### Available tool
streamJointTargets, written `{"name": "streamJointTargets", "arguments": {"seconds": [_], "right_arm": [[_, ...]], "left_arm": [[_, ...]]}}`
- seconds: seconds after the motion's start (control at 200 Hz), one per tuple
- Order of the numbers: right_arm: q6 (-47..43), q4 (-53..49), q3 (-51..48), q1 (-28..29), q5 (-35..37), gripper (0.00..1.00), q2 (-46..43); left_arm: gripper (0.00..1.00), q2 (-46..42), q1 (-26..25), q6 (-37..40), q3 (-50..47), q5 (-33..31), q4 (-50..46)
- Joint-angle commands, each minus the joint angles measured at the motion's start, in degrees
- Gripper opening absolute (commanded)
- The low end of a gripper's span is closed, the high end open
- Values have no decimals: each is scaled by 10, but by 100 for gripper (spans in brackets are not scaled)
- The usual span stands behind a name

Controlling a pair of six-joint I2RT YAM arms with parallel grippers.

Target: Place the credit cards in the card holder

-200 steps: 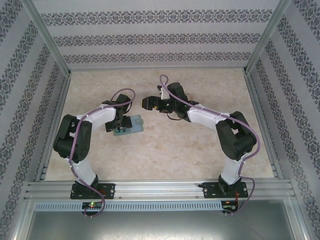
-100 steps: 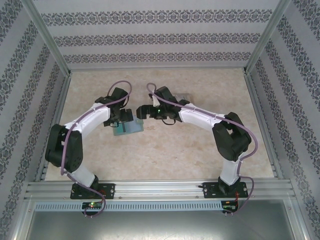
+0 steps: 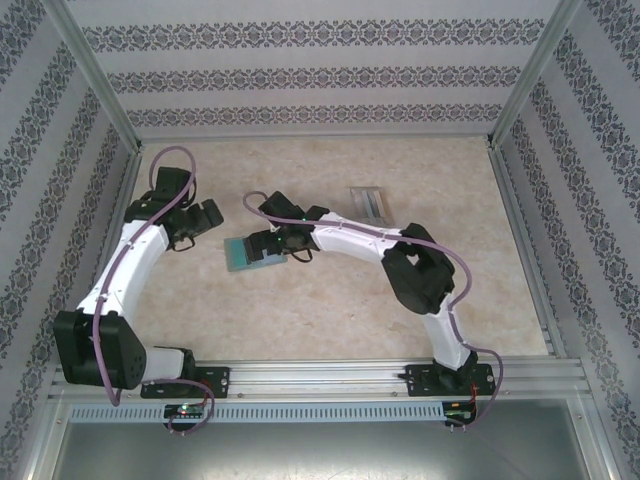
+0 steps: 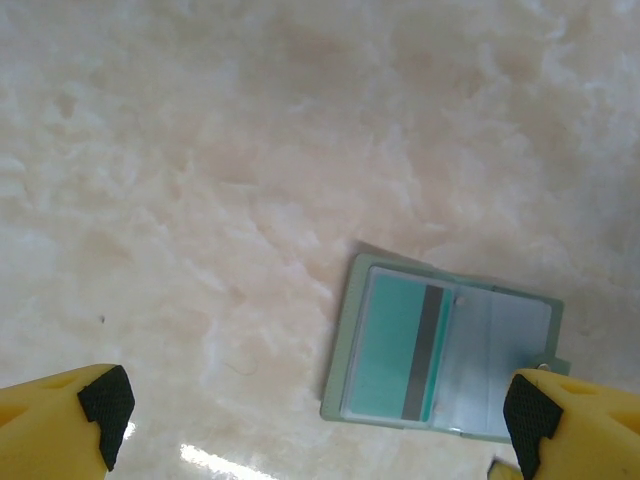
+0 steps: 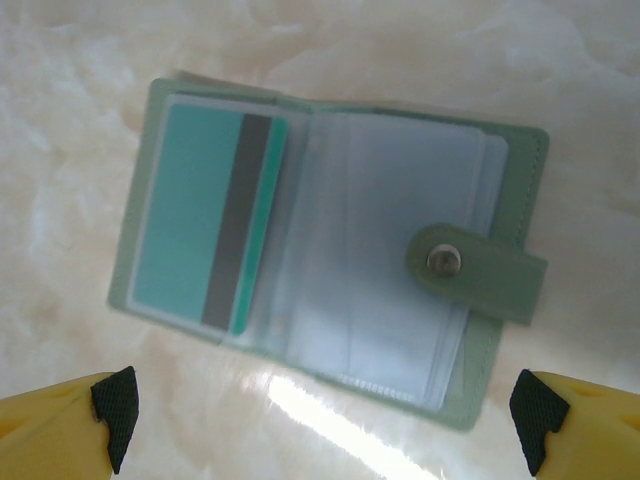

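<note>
The card holder (image 3: 238, 256) lies open on the marble table, grey-green with clear sleeves (image 5: 390, 270) and a snap tab (image 5: 476, 266) on its right edge. One teal credit card (image 5: 195, 225) with a dark stripe sits in the left sleeve; the same card (image 4: 392, 350) shows in the left wrist view inside the holder (image 4: 345, 340). My right gripper (image 3: 260, 245) hovers directly over the holder, open (image 5: 322, 420), with nothing between its fingers. My left gripper (image 3: 207, 218) is off to the holder's left, also open (image 4: 318, 428) and holding nothing.
A small clear flat box (image 3: 368, 203) lies at the back right of the table. Patterned walls and metal rails (image 3: 130, 250) close in the table on three sides. Bare marble stretches in front of the holder toward the arm bases.
My left gripper has let go at the holder, opened wider and drawn back to the left. My right arm has swung left and forward until its gripper hangs over the holder.
</note>
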Motion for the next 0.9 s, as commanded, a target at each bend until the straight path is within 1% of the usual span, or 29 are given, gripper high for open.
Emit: {"name": "streamJointTargets", "arguments": {"seconds": [0.0, 0.05, 0.105, 0.315, 0.43, 0.535, 0.689, 0.894], "right_arm": [[5, -24, 29, 2, -3, 98, 26], [10, -19, 31, 2, -11, 98, 32], [11, -20, 39, 2, -15, 98, 38], [-1, -45, 61, 6, -8, 98, 44], [-1, -48, 65, 7, -15, 98, 46], [0, -47, 71, 8, -19, 98, 60], [-8, -51, 91, 11, -24, 98, 80], [-11, -52, 98, 14, -29, 98, 92]], "left_arm": [[97, -14, 23, -17, -49, 93, 41], [97, -23, 28, -32, -73, 124, 72], [97, -28, 29, -40, -90, 139, 92], [97, -18, 30, -43, -114, 130, 106], [97, -19, 35, -58, -134, 149, 131], [97, -28, 55, -79, -155, 162, 155], [97, -29, 86, -99, -152, 146, 135], [98, -28, 99, -99, -144, 122, 116]]}}
